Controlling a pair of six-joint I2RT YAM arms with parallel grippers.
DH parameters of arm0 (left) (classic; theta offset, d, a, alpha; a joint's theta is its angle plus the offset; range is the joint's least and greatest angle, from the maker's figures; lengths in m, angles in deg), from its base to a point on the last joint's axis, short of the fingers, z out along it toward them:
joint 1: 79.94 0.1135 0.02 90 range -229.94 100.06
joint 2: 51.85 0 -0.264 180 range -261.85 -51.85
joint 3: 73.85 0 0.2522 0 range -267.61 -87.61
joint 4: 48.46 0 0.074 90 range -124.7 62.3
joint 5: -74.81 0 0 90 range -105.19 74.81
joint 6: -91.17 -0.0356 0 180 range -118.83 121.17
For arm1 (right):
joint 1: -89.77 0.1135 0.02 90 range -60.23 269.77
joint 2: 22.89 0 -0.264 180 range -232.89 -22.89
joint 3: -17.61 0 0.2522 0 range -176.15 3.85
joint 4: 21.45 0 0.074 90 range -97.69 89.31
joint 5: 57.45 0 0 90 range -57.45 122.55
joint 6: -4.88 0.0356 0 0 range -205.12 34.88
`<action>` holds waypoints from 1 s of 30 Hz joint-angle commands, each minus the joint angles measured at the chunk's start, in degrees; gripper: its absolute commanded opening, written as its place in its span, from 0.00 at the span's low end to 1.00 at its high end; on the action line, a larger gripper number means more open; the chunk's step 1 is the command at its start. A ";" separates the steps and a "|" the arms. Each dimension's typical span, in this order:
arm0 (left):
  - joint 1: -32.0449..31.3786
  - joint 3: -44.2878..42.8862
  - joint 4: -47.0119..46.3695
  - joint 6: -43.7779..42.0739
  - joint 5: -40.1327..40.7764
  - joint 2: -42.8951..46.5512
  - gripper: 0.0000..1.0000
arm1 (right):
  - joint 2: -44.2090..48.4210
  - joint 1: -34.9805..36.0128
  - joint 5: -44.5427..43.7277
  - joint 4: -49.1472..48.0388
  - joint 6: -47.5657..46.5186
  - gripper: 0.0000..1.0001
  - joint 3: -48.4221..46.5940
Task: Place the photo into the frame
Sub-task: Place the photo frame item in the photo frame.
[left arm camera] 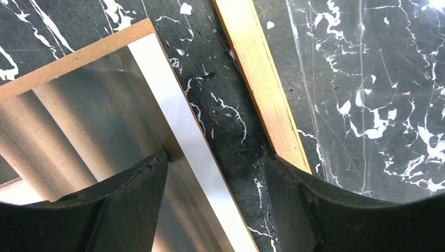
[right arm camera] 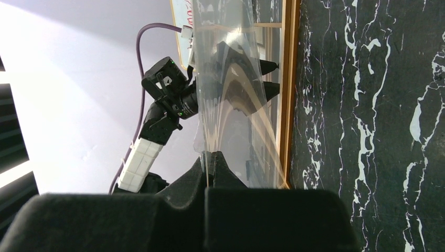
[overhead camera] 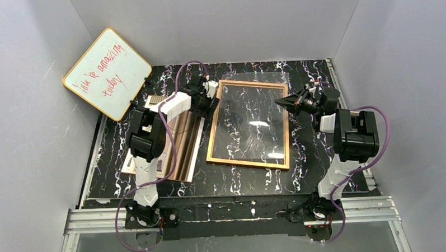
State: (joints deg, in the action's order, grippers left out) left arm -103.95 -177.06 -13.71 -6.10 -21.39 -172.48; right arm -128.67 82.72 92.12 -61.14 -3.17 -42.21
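Black white-veined table [overhead camera: 312, 173] carries an orange-brown wooden frame [overhead camera: 249, 161] lying flat at its centre. Over the frame's opening sits a clear pane [overhead camera: 248, 122], its far edge reaching just past the frame's far rail. The right gripper [overhead camera: 277, 101] reaches in from the right, its 2 fingers pressed together on the pane's right edge. In the right wrist view the thin sheet runs out from between the fingertips and looks bowed.

The photo [overhead camera: 183, 139], with brown-grey stripes and a white border, lies just left of the frame on a brown backboard [overhead camera: 152, 99], partly under the left arm. The left gripper [overhead camera: 207, 101] hangs over the gap between the photo and the frame with its fingers apart and nothing between them. 1 fingertip sits above the photo's edge, the other above the frame's left rail. A whiteboard [overhead camera: 107, 74] with red writing leans at the far left.
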 commanded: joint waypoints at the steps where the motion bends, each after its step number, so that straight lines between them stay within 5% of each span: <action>1: -0.34 1.87 2.49 0.32 -1.22 1.72 0.65 | 2.39 -0.08 1.40 -0.01 -2.29 0.01 -0.29; 30: -0.34 2.41 2.52 -0.21 -0.81 1.90 0.63 | -3.38 -0.53 0.23 11.79 -13.84 0.01 -3.68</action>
State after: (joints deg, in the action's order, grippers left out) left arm -103.95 -176.14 -14.60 -6.71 -21.17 -172.05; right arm -131.57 82.24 91.07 -49.82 -15.34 -44.02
